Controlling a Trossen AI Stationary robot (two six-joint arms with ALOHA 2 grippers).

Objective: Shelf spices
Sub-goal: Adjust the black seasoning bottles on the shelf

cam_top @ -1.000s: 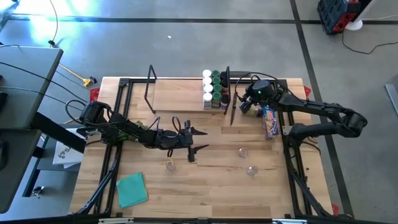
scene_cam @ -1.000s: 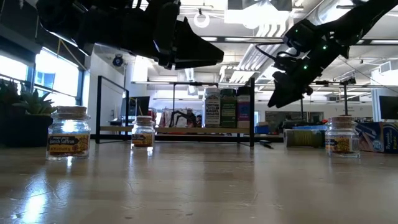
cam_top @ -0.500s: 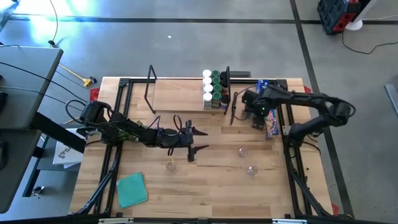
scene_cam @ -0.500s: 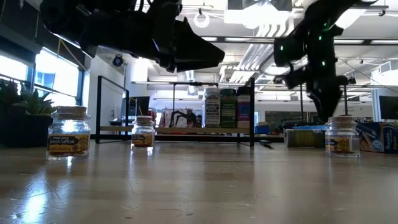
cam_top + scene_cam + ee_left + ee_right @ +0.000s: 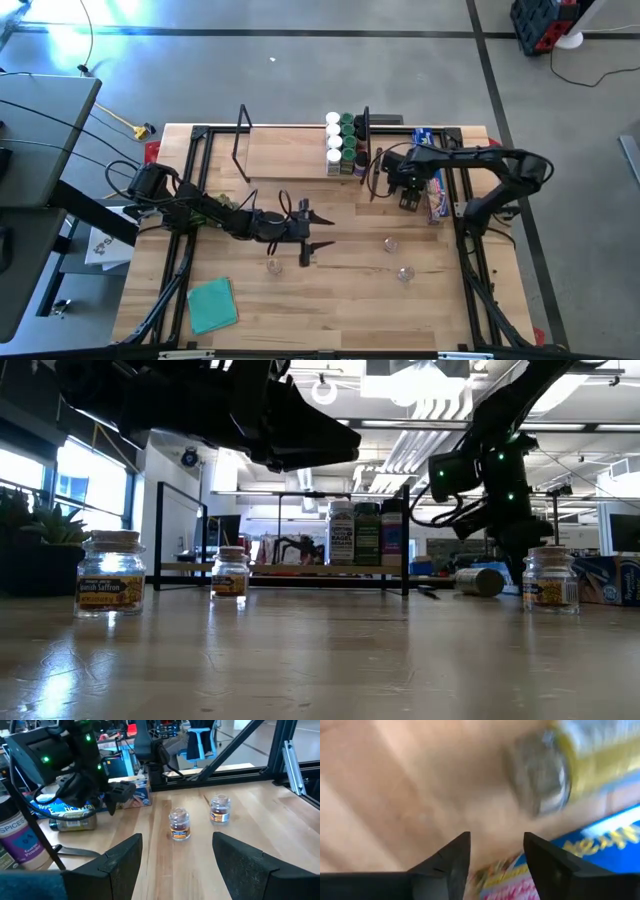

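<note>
The shelf (image 5: 290, 155) is a light board with black wire frames at its ends, lying at the table's far side. Several spices (image 5: 343, 145) stand upright in a block at its right end. Loose jars stand on the table: one (image 5: 273, 265) near my left gripper, two (image 5: 390, 243) (image 5: 405, 273) to the right. Another jar (image 5: 480, 581) lies on its side beside the blue box (image 5: 433, 190). My right gripper (image 5: 495, 855) points down over this lying jar, open, with nothing between its fingers. My left gripper (image 5: 325, 228) hovers level at mid-table, open and empty.
A teal cloth (image 5: 212, 305) lies near the front left corner. Black frame rails (image 5: 190, 200) run along both table sides. The shelf's left half is bare board. Open wood lies between the loose jars and the front edge.
My right gripper has come away from the shelf's right end toward the near edge and down. It has tipped from a slant to pointing down over the lying jar beside the blue box. My left arm has kept still.
</note>
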